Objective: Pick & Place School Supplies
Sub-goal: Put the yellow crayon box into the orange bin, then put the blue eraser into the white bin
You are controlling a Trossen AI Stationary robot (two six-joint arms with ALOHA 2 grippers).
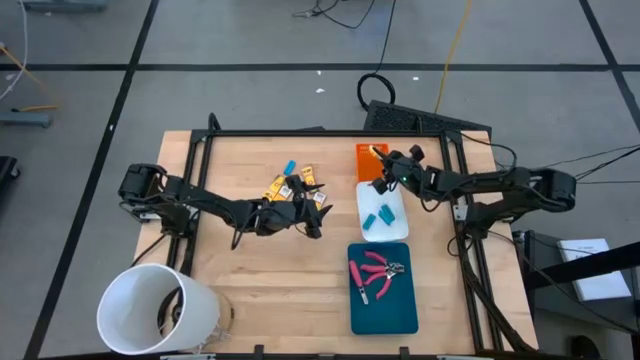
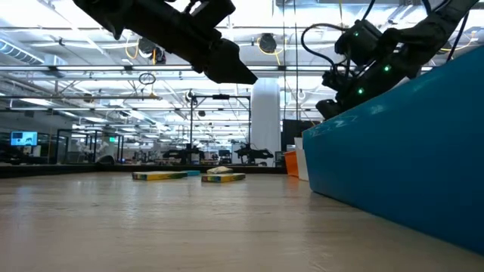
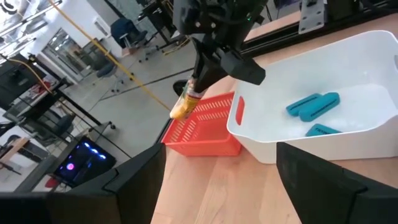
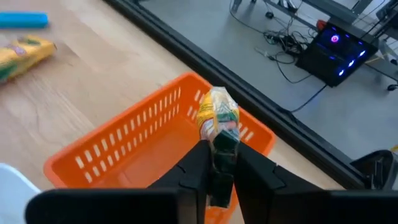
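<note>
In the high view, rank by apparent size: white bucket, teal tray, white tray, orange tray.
1. White bucket
2. Teal tray
3. White tray
4. Orange tray, partly hidden under the right gripper, so its rank is less sure.

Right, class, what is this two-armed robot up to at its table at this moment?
It is sorting school supplies into trays. The right gripper holds a small yellow packet over the orange basket, not yet let go. The left gripper waits open over the table, beside the loose yellow packets. Blue pieces already lie in the white tray, and the pink-handled tools in the teal tray.
</note>
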